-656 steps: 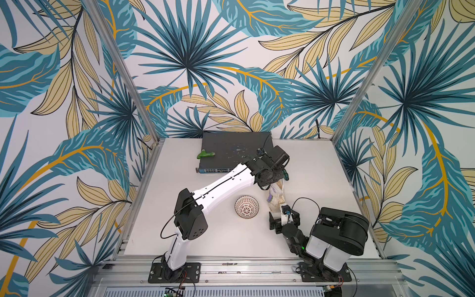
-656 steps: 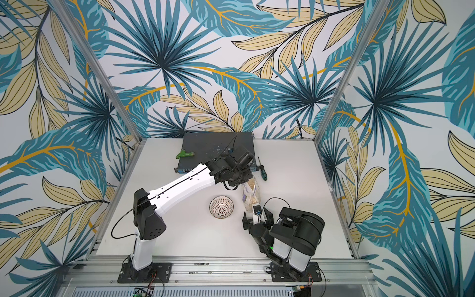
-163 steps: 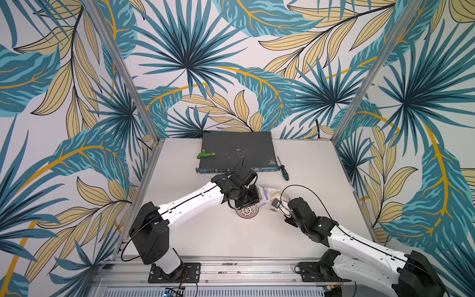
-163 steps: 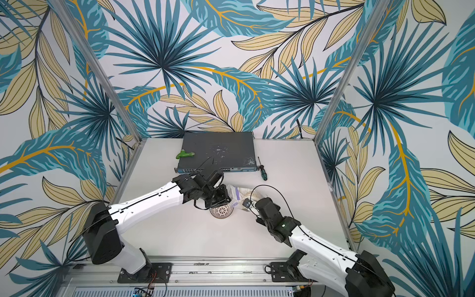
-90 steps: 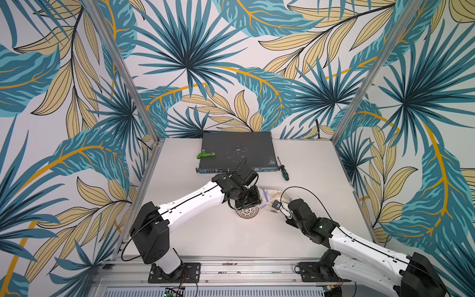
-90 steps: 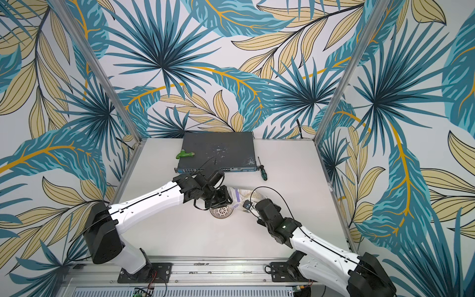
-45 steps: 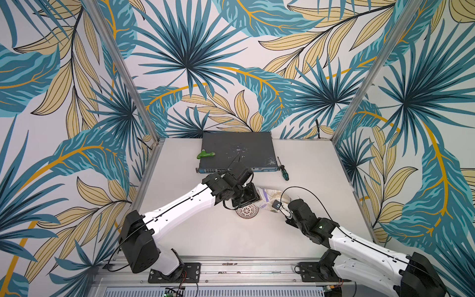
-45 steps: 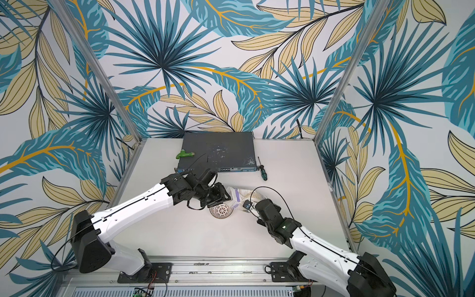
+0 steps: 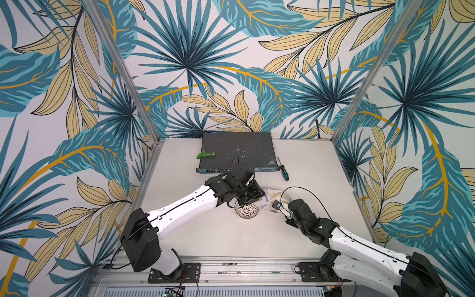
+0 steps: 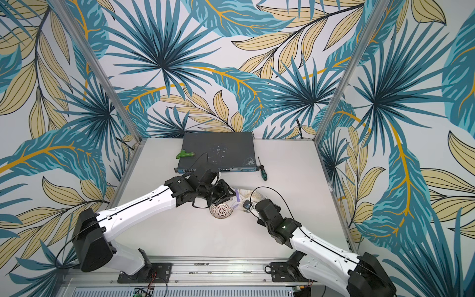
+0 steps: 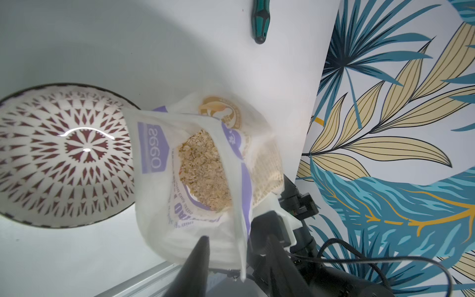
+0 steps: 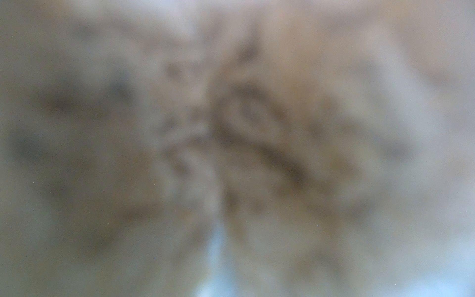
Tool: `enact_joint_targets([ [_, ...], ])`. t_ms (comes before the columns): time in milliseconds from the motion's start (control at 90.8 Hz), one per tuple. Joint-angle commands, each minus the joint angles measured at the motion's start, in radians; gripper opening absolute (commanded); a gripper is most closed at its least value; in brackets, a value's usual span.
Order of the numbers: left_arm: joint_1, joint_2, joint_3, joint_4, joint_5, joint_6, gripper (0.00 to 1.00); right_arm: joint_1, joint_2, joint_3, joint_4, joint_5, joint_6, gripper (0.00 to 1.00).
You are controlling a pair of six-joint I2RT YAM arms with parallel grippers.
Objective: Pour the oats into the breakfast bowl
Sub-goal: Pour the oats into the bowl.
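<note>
No pour yet: tilting oats bag (image 11: 203,169) beside empty breakfast bowl (image 11: 64,154), base clamped in right gripper (image 9: 275,205), lip straddled by part-open left gripper (image 11: 232,244); needs steeper tipping over rim.

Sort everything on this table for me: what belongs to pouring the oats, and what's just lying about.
For the job: bag of oats, breakfast bowl, right end effector gripping the bag, left end effector at the bag's mouth.

Lying about: network switch, green tool on top of it, screwdriver beside it.
</note>
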Motion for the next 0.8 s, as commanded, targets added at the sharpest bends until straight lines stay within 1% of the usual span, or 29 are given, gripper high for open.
enact_joint_targets([
  [0, -0.005, 0.003, 0.026, 0.029, 0.009, 0.002, 0.39, 0.006, -0.015, 0.009, 0.095, 0.023, 0.027, 0.0],
  [220, -0.007, 0.04, 0.029, 0.044, 0.019, -0.002, 0.29, 0.007, -0.012, 0.02, 0.079, 0.033, 0.019, 0.0],
  [342, -0.009, 0.057, 0.034, 0.05, 0.032, 0.0, 0.2, 0.008, -0.009, 0.036, 0.067, 0.036, 0.014, 0.0],
  [463, -0.01, 0.053, 0.033, 0.045, 0.034, 0.004, 0.07, 0.011, -0.01, 0.057, 0.052, 0.065, -0.007, 0.0],
  [573, -0.012, 0.041, 0.028, 0.033, 0.036, 0.012, 0.0, 0.014, -0.03, 0.091, 0.033, 0.089, -0.033, 0.0],
  [793, -0.022, -0.009, -0.034, 0.02, 0.022, -0.009, 0.0, 0.029, -0.052, 0.154, -0.051, 0.14, -0.074, 0.0],
])
